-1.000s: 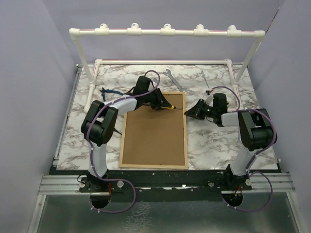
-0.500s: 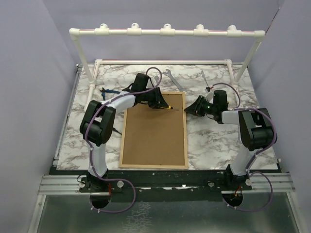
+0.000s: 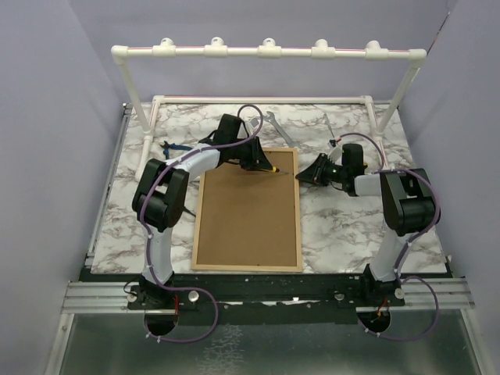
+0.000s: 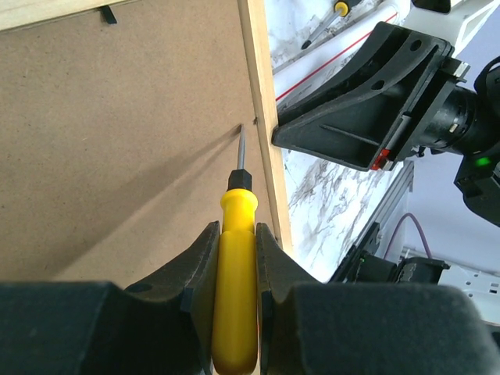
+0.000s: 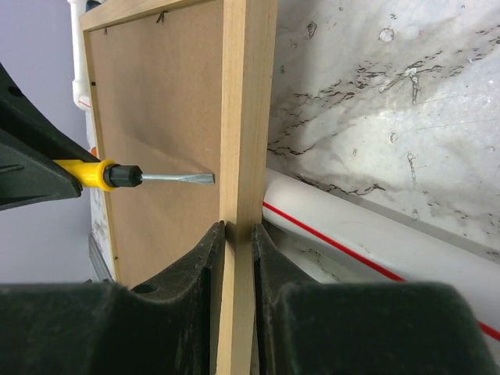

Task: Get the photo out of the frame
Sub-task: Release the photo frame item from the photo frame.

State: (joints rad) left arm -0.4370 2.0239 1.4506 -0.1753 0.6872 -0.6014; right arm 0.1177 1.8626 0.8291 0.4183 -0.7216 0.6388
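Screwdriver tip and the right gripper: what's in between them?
Between screwdriver and right gripper: just the frame's brown back and wooden edge, shown in the right wrist view.

This is a robotics lab test cell, not a home or a shop. 3 plain lilac walls (image 3: 47,117) box in a white and grey marble-patterned surface (image 3: 336,226). 2 white and black jointed robot arms (image 3: 160,203) stand on a ribbed aluminium rail (image 3: 94,295) at its near edge. A white PVC pipe rack (image 3: 266,51) spans the far side.
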